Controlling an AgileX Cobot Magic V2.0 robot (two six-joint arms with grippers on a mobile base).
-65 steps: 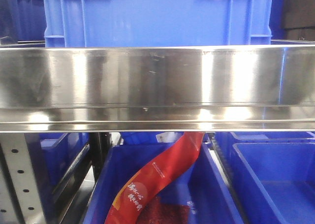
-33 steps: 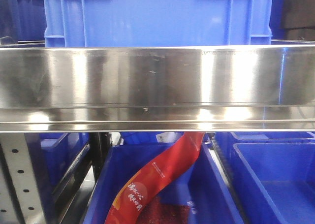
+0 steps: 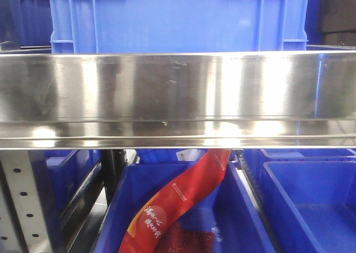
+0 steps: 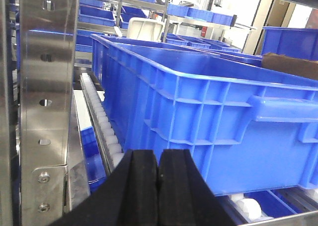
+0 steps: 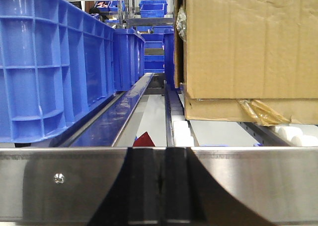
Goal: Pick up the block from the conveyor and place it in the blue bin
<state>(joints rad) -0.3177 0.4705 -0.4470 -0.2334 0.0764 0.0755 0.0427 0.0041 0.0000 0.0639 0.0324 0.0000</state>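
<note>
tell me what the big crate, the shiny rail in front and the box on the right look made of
Blue crate: moulded plastic, semi-gloss, judging by its ribbed walls and soft sheen. Front rail: probably stainless steel, brushed, with streaky mirror-like reflections. Box: brown corrugated cardboard, matte and creased, its lower edge torn.

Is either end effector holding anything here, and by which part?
Nothing is held. The left end effector and right end effector both have their black fingers pressed together with nothing between them.
</note>
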